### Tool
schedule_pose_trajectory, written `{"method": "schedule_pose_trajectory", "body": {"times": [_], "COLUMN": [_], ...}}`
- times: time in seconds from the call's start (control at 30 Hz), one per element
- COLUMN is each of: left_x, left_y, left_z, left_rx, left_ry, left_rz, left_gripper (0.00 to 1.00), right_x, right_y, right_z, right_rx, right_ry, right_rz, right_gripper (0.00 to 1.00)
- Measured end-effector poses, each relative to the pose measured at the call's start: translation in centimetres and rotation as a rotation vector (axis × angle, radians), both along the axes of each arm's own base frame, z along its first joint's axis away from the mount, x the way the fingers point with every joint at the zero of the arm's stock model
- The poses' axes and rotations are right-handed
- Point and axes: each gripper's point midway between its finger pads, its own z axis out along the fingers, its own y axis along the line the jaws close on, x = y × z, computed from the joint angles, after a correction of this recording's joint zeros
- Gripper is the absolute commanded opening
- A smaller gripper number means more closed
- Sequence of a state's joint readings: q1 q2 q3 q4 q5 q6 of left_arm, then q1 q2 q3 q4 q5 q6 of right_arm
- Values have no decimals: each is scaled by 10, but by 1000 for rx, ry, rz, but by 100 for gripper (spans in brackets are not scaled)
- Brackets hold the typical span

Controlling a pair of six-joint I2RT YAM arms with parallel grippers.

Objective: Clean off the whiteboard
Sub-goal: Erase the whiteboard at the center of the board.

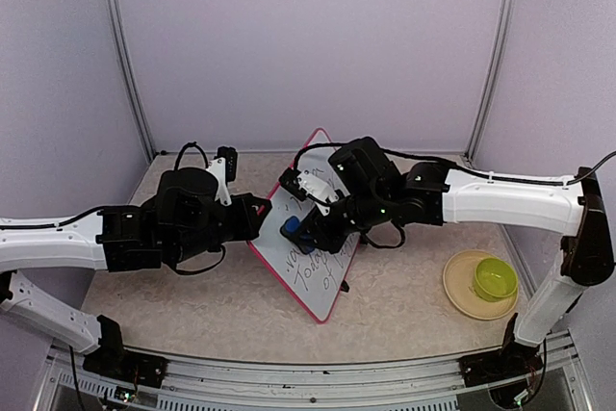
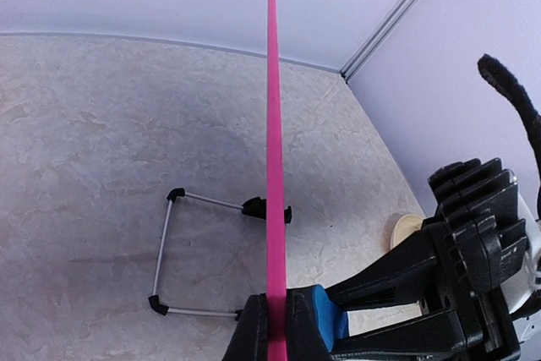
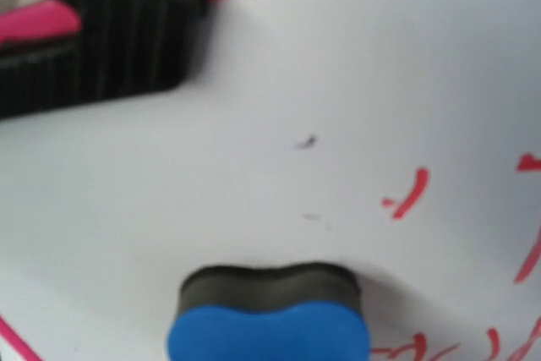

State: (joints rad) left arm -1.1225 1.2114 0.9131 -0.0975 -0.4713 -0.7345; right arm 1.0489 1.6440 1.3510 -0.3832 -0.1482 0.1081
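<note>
The whiteboard, white with a pink rim, stands tilted at the middle of the table, with handwriting on its lower half. My left gripper is shut on the board's left edge. In the left wrist view its black pads clamp the pink rim from both sides. My right gripper is shut on a blue eraser and presses its black felt side against the board face. In the right wrist view the eraser rests on the white surface, with red marks to its right.
A yellow plate holding a green bowl sits at the right near the right arm. The board's wire stand with black feet rests on the table behind it. Purple walls enclose the back and sides.
</note>
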Motion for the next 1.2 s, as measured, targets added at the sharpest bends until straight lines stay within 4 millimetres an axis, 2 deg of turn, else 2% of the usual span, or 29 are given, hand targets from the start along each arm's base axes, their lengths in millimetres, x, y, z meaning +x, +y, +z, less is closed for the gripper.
{"method": "schedule_pose_trajectory", "body": {"times": [0.1, 0.27, 0.33, 0.53, 0.7, 0.9, 1.1, 1.2], "left_x": [0, 2, 4, 8, 13, 13, 13, 13], "left_y": [-1, -4, -4, -3, 0, 0, -1, -2], "left_z": [1, 2, 3, 3, 2, 2, 2, 4], "left_rx": [-5, -28, -43, -63, -67, -69, -76, -85], "left_ry": [1, 10, 14, 32, 41, 44, 41, 38], "left_rz": [-6, -19, -20, -25, -23, -29, -31, -37], "left_gripper": [0, 0, 0, 0, 0, 0, 0, 0], "right_x": [1, 11, 13, 14, 8, 0, 0, 3], "right_y": [3, 15, 15, 15, 7, -4, -4, -3], "right_z": [8, 37, 39, 33, 6, -13, -12, -4], "right_rx": [-2, 43, 40, 32, -1, -30, -31, -30], "right_ry": [-5, -51, -56, -55, -23, 11, 13, 5], "right_rz": [7, -2, -7, -12, -10, -7, -9, -17], "right_gripper": [0, 0, 0, 0, 0, 0, 0, 0]}}
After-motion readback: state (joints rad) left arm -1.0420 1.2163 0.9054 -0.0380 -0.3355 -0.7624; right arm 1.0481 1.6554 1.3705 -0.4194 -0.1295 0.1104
